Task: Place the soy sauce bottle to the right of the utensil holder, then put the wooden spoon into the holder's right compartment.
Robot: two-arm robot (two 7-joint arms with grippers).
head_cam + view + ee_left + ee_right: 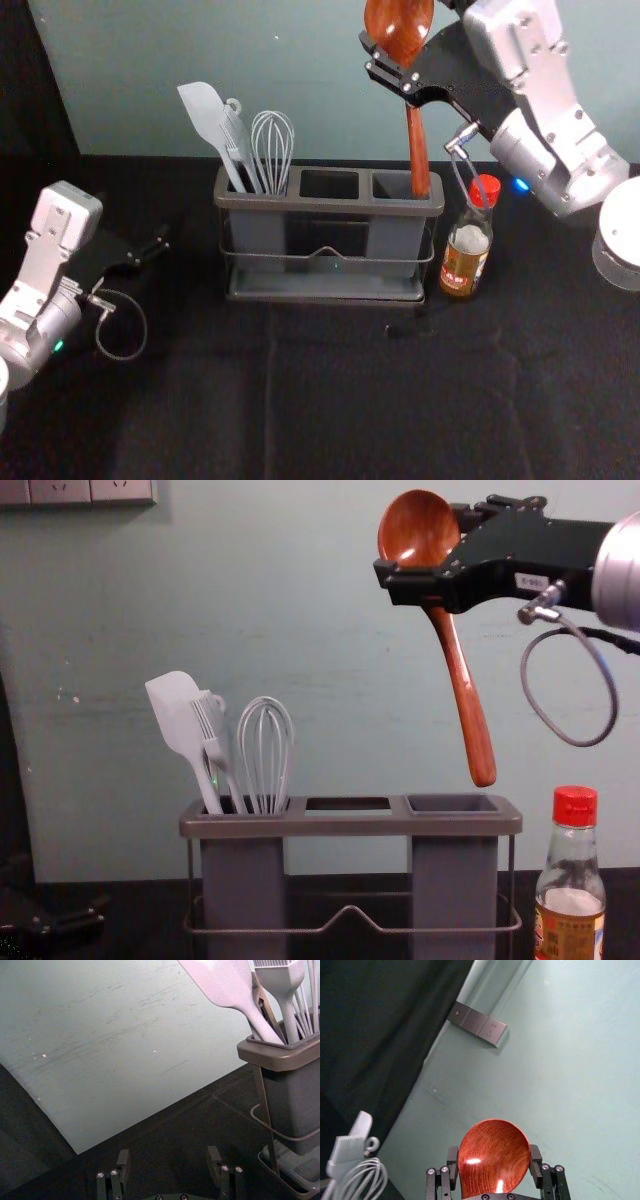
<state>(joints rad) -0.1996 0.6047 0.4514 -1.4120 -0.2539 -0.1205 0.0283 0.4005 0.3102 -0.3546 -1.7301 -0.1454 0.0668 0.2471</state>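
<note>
- The left gripper point(163, 243) idles over the near left of the black cloth point(300, 400), its fingers spread with nothing between them.
- The soy sauce bottle point(467, 250) stands upright just beside the holder's right end, red cap on; that half of the task looks done.
- The utensil holder point(350, 825) has a spatula point(175, 710), a brush point(212, 735) and a whisk point(266, 745) in its left compartment; its right compartment point(452, 803) looks ready for the spoon.
- The right gripper point(494, 1151) has its jaws closed on the wooden spoon point(462, 685) by the sides of the bowl, above that compartment. The handle points down from the jaws, its free end leaning to the right and just above the rim in the chest view — over the opening's right side, I'd judge, so a slight shift left may help before lowering. The spoon is glossy red-brown, round-bowled, long-handled.
- Behind it all, the pale green wall point(330, 680).
</note>
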